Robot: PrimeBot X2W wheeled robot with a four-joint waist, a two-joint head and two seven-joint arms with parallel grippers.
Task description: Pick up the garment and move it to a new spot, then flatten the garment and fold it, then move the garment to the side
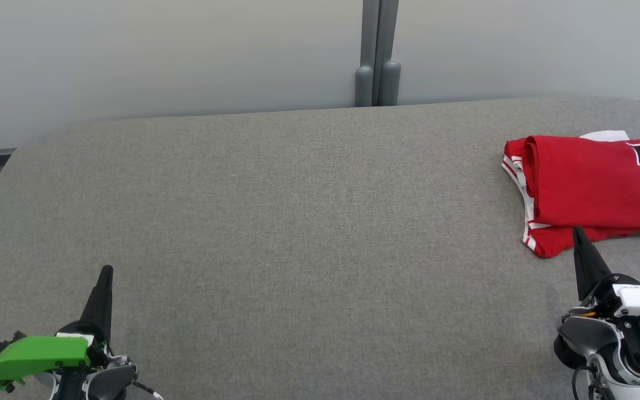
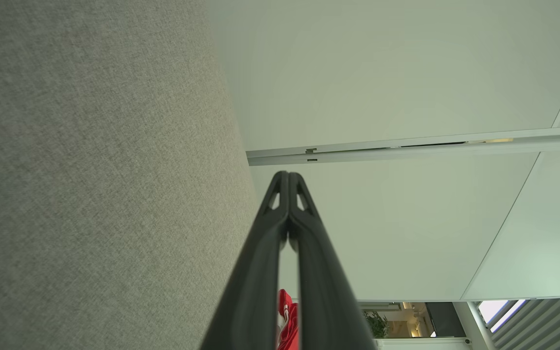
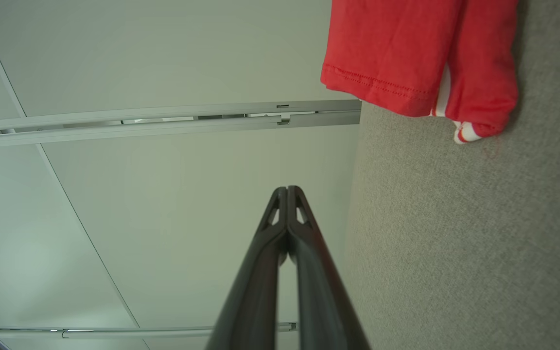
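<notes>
We are judging the folded red garment (image 1: 586, 189), lying at the table's (image 1: 298, 222) far right, as light, limp and best pinched at its near hem, while our left gripper (image 1: 106, 270) and right gripper (image 1: 577, 230) are resting pressed together, holding nothing.

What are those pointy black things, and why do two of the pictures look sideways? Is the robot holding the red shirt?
The pointy black things are the robot's hands, called grippers. The top picture comes from a camera on its head: the left gripper sits low on the left, the right gripper low on the right. The other two pictures come from cameras on its wrists, which are turned, so the grey padded table looks sideways. Both grippers are pinched shut and hold nothing. The red garment, with black and white numbers, lies folded at the table's right side, near the right gripper.
</notes>
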